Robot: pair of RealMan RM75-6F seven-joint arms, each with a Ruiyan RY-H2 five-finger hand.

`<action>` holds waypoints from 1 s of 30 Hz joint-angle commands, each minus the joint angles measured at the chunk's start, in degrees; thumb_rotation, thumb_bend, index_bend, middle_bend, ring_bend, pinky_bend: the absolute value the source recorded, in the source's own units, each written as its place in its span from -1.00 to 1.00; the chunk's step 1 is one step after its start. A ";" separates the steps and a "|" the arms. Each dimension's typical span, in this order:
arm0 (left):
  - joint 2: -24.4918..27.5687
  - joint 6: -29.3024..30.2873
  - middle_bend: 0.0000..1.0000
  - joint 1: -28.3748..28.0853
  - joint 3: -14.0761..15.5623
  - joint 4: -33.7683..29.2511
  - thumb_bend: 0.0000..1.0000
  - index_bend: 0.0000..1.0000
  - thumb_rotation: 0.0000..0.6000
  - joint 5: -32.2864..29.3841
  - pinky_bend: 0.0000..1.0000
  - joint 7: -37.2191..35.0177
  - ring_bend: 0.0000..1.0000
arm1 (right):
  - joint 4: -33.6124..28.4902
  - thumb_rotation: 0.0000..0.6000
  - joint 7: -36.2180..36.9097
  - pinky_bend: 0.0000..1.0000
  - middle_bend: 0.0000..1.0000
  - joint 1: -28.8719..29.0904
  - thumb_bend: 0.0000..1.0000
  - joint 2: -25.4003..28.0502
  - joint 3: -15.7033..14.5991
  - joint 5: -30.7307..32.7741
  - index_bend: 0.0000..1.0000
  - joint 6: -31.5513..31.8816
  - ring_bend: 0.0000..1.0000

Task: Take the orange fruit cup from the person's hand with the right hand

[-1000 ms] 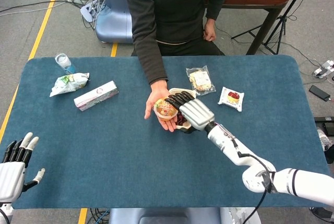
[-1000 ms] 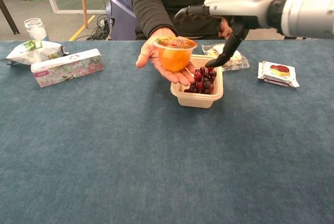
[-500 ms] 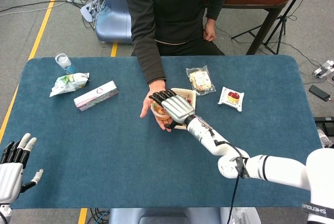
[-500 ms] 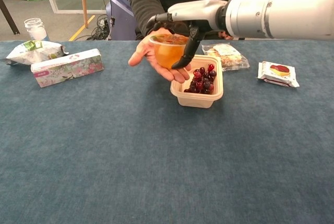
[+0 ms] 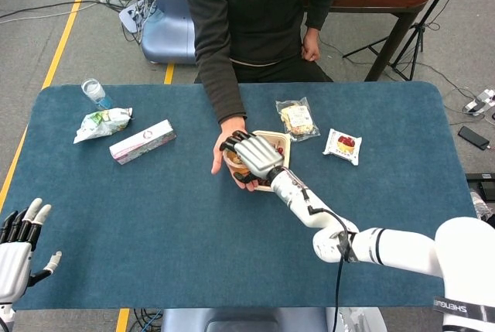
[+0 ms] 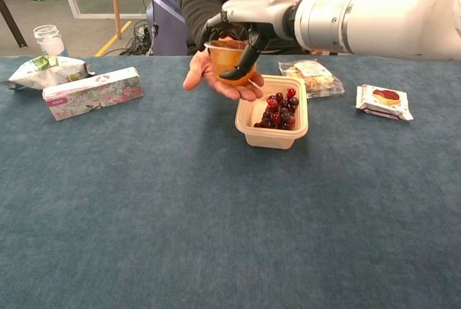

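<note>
The orange fruit cup (image 6: 225, 59) sits on the person's upturned palm (image 6: 216, 86), just left of the cherry tray. My right hand (image 6: 243, 27) comes down over it from the right. Its fingers curl over the cup's far rim and its thumb presses the near side, so it grips the cup while the palm still supports it. In the head view my right hand (image 5: 255, 155) covers most of the cup. My left hand (image 5: 17, 241) hovers over the table's near left corner, holding nothing, fingers apart.
A beige tray of cherries (image 6: 248, 116) stands right beside the person's hand. Two snack packets (image 6: 310, 77) (image 6: 385, 101) lie to the right. A pink box (image 6: 90, 93), a crumpled bag (image 6: 49, 70) and a small jar (image 6: 47, 38) are far left.
My right hand moved left from beside the cup to over it, and its fingers and thumb closed around it. The person's hand drew back slightly. The left hand stayed put.
</note>
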 commanded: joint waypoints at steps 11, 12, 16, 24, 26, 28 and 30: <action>0.06 0.01 -1.00 0.10 -0.09 -0.10 -0.40 -0.95 1.00 -0.06 -1.00 0.07 -1.00 | -4.29 1.00 5.13 0.06 -0.36 -4.56 -0.07 4.88 -0.05 -6.99 -0.09 4.43 -0.54; 0.02 -0.08 -1.00 0.05 -0.08 -0.12 -0.40 -0.95 1.00 -0.03 -1.00 0.12 -1.00 | -5.40 1.00 5.47 0.07 -0.36 -5.27 -0.07 6.10 -0.18 -7.39 -0.09 4.83 -0.54; -0.13 -0.20 -1.00 -0.10 -0.06 -0.14 -0.40 -0.95 1.00 0.28 -1.00 0.23 -1.00 | -8.85 1.00 6.09 0.09 -0.36 -7.62 -0.07 10.31 -0.97 -8.54 -0.08 5.95 -0.54; -0.13 -0.23 -1.00 -0.20 -0.11 -0.36 -0.40 -0.95 1.00 0.48 -1.00 0.41 -1.00 | -12.26 1.00 6.55 0.16 -0.33 -11.83 -0.07 17.24 -3.45 -10.16 -0.03 6.99 -0.51; -0.15 -0.23 -1.00 -0.11 -0.07 -0.27 -0.40 -0.95 1.00 0.37 -1.00 0.40 -1.00 | -12.96 1.00 7.31 0.16 -0.33 -13.00 -0.07 18.64 -4.17 -10.62 -0.03 7.03 -0.51; -0.21 -0.43 -1.00 -0.12 -0.01 -0.20 -0.40 -0.95 1.00 0.24 -1.00 0.39 -1.00 | -13.27 1.00 8.21 0.16 -0.33 -14.32 -0.07 20.03 -5.17 -11.37 -0.03 6.84 -0.51; -0.35 -0.53 -1.00 -0.22 0.01 -0.12 -0.40 -0.95 1.00 0.40 -1.00 0.38 -1.00 | -12.82 1.00 8.77 0.16 -0.33 -15.55 -0.07 20.77 -6.30 -12.32 -0.03 6.83 -0.51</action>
